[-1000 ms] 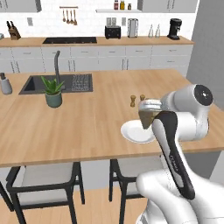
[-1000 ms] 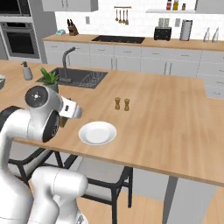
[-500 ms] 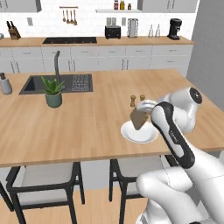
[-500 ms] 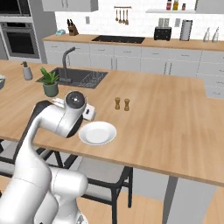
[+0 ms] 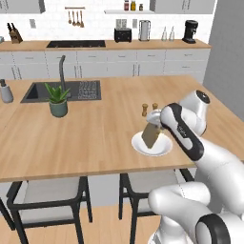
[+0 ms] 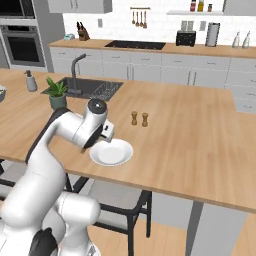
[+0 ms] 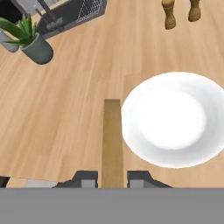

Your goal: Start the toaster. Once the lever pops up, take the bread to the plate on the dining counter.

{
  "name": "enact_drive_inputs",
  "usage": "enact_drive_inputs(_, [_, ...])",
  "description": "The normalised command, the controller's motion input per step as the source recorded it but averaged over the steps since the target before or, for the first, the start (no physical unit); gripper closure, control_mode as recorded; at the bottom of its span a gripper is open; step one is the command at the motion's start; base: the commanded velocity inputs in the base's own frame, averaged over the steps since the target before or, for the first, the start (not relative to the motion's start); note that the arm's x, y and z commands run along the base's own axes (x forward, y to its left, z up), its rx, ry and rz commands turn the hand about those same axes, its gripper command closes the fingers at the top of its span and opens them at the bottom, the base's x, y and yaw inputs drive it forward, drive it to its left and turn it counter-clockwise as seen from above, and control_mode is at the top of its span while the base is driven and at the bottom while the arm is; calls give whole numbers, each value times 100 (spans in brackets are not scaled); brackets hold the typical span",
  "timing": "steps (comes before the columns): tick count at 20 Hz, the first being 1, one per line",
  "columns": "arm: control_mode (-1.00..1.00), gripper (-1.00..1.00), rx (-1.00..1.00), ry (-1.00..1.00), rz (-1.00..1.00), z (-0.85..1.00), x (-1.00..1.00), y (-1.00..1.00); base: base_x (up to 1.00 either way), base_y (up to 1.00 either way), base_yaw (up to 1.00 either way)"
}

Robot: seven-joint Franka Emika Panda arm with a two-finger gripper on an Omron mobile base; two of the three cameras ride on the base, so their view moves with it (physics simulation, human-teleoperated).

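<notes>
bread [image 5: 151, 135] above dining counter [image 5: 86, 138] beside plate

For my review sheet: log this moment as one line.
phase: carrying to plate | gripper: shut on bread, edge-on | bread: above counter beside plate's rim | plate: bare, on dining counter

Glossy white rounded arm [image 5: 190, 143] — dark joint caps, dark fingertips.
</notes>
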Motion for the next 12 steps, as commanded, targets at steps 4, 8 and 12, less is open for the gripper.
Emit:
enact_drive_inputs(4, [-100,100,0,0,3,-16,18,-22,0,0,0])
enact_drive_inputs(8, [-100,100,0,0,2,-38,22,-13,0,0,0])
enact_drive_inputs(12, [-100,100,0,0,4,-34,16,-12,0,0,0])
